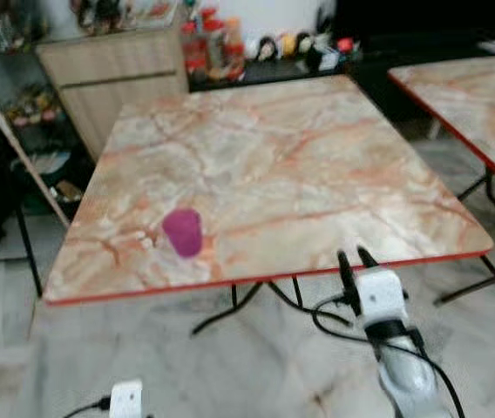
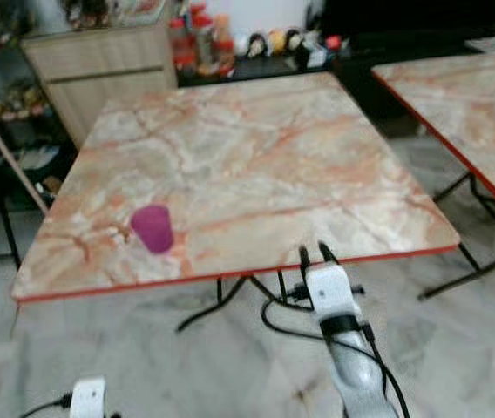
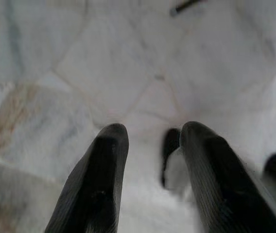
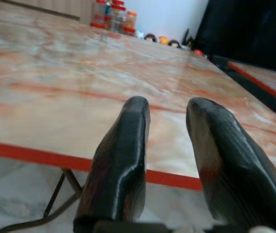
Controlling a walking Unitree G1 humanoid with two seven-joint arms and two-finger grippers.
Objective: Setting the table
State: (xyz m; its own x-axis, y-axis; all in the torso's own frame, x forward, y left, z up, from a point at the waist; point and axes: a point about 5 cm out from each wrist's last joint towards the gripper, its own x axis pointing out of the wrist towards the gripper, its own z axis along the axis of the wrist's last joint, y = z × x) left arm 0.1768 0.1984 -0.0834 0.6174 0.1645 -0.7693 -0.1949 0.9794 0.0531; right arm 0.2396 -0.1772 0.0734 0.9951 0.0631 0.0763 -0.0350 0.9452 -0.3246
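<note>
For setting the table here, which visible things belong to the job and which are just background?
Part of the job:
- purple cup upright near the front-left corner
- marble-pattern table it stands on
- right gripper, open and empty, at the table's front edge
- left gripper, low over the floor, open, empty

Just lying about:
- jars behind the table
- wooden cabinet
- second table

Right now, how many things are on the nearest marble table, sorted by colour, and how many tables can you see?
Purple cups on the near table: 1
Marble tables with red edging, counting the second table: 2
Total: 3
</note>
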